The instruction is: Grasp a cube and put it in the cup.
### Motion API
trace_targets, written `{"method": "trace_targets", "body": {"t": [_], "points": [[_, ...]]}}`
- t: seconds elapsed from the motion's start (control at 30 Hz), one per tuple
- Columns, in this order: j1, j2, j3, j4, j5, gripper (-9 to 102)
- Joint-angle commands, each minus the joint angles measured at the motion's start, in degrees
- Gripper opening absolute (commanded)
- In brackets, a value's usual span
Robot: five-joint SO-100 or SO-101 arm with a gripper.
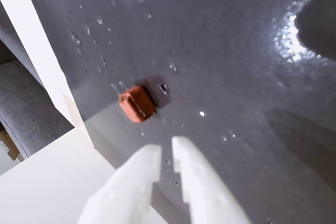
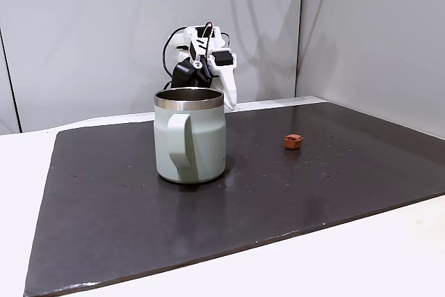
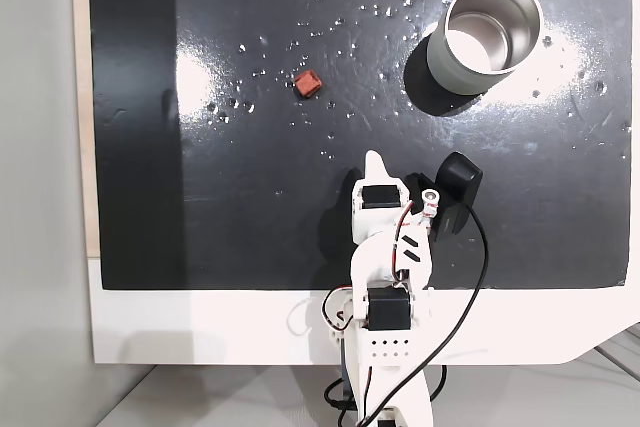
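Your hand [image 1: 167, 156] nearly closed, 2 fingers a slit apart, holding nothing, cube [image 1: 137, 103] just ahead on the worktop [image 1: 236, 77], cup [image 3: 488, 37] well apart.

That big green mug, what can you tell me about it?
The mug is pale sage green with a bare steel rim, a matching handle and a shiny metal inside that looks empty from above. It stands upright on the dark mat, touching nothing else. The little cube lies well apart from it.
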Motion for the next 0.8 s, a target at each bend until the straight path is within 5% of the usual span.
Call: {"method": "trace_targets", "body": {"t": [0.0, 0.77], "points": [[-0.44, 0.62, -0.44, -1.85, 0.53, 0], [-0.79, 0.62, -1.05, -1.05, -0.26, 0]]}}
